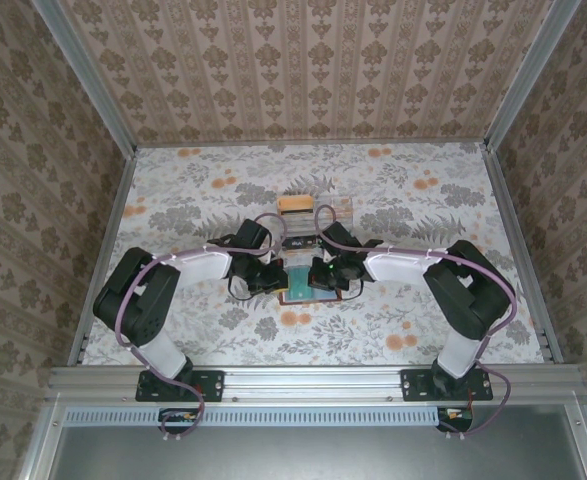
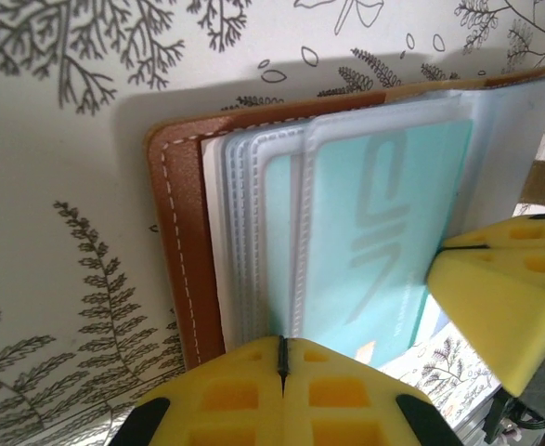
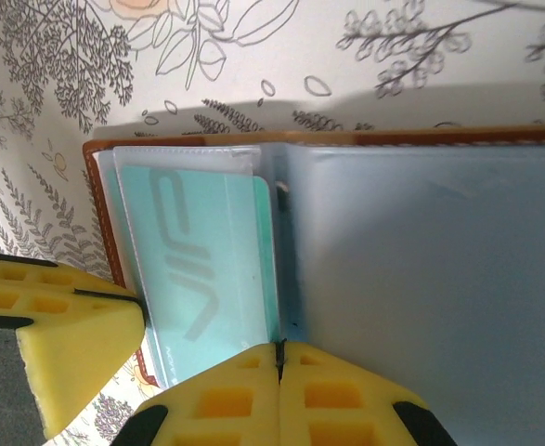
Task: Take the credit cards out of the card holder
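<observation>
With fingers together, the left tool [image 2: 282, 358] seemingly pinned the card holder [image 2: 184, 260] open so the shut right tool [image 3: 278, 360] could work the teal card [image 3: 207, 260].

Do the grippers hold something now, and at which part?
Both jaws are shut at the edge of the open card holder, the left gripper and right gripper at opposite ends of the teal card. Whether they pinch a sleeve cannot be told.

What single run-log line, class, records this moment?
card holder: open on table | teal card: not removed | left gripper: shut | right gripper: shut
</observation>
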Robot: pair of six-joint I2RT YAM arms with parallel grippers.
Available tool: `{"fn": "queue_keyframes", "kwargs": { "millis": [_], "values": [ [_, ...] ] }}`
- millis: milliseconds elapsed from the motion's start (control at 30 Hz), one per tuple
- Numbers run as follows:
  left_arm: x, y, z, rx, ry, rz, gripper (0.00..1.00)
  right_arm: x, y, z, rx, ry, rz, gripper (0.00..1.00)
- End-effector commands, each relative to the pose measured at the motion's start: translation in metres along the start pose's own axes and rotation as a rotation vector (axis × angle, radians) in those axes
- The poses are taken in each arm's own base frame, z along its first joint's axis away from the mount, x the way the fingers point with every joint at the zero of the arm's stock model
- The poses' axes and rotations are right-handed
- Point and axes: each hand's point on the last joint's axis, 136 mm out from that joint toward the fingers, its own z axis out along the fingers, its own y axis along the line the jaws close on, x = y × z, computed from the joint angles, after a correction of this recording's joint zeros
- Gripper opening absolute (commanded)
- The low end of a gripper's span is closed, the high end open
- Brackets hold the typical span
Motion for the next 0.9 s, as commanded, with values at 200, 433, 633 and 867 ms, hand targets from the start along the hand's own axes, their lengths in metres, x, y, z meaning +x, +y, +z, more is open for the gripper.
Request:
{"fn": "queue_keyframes", "kwargs": {
  "millis": [200,433,633,867],
  "values": [
    [0.006,0.026,0.001,-0.096,0.024,-0.038,0.00,0.004,-0.020,-0.011,0.032,-0.003,0.028,0.00],
    [0.005,0.022,0.001,-0.085,0.026,-0.029,0.00,0.003,-0.013,-0.003,-0.013,0.006,0.038,0.16],
    [0.005,0.020,0.002,-0.079,0.029,-0.024,0.00,0.001,-0.006,0.005,-0.066,0.008,0.051,0.23],
    [0.007,0.020,0.003,-0.079,0.034,-0.023,0.00,0.000,-0.010,0.008,-0.064,0.007,0.065,0.14]
  ]
}}
